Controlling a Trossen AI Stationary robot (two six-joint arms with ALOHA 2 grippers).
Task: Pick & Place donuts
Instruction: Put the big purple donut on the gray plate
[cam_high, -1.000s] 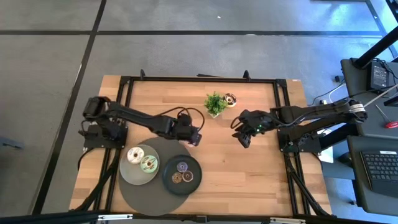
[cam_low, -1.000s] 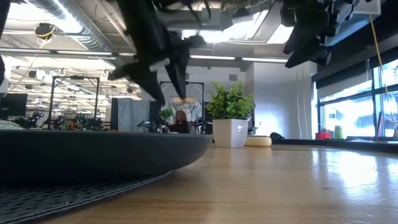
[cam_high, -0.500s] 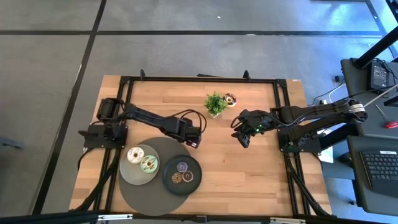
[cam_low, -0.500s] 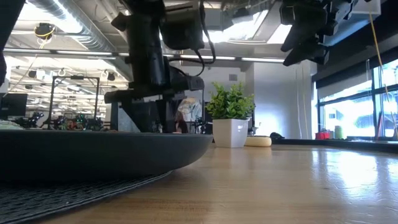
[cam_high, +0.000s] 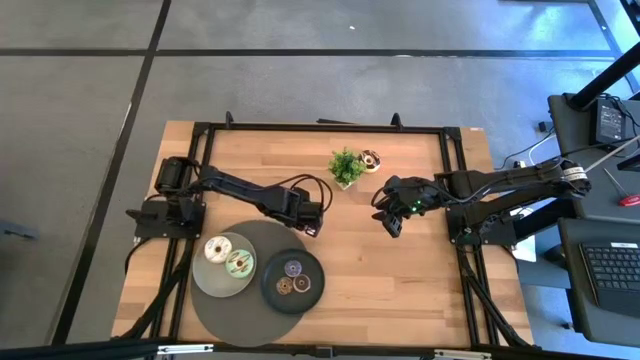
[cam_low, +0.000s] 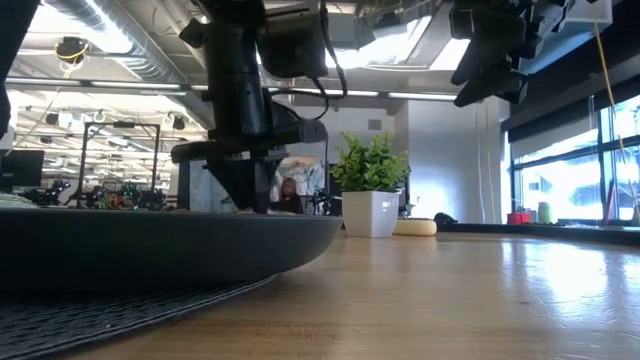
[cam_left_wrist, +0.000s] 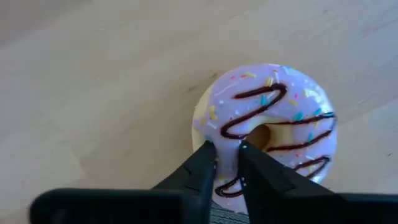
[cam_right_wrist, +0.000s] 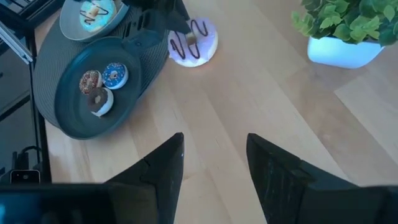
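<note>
A pink donut with dark stripes (cam_left_wrist: 273, 118) lies flat on the wooden table, beside the dark plate (cam_right_wrist: 74, 121). My left gripper (cam_high: 312, 228) stands over it, pointing steeply down and shut on its ring. In the low view the plate's rim hides the donut. A cream donut (cam_high: 216, 249) and a green donut (cam_high: 240, 264) lie on the light grey plate (cam_high: 205, 280). Three tiny donuts (cam_high: 292, 278) lie on the dark plate. A chocolate donut (cam_high: 371, 160) lies by the potted plant (cam_high: 346, 166). My right gripper (cam_high: 392, 222) hangs open above the table, right of the plant. My left gripper pinches one side of the pink donut's ring (cam_left_wrist: 227, 152) between its two fingers. One fingertip (cam_left_wrist: 205, 158) is at the outer edge and the other (cam_left_wrist: 252, 158) is at the hole. The fingers come from above, steeply slanted. The donut lies flat on the table.
Both plates stand on a round dark mat (cam_high: 215, 310) at the table's near left. The plant in its white pot stands at the far middle. Bare wood lies between the two grippers and along the near right of the table.
My left gripper has come down toward the table beside the dark plate and tipped more steeply downward. Its fingers, wide apart half a second ago, have shut on the pink donut. The donut has stayed on the table.
</note>
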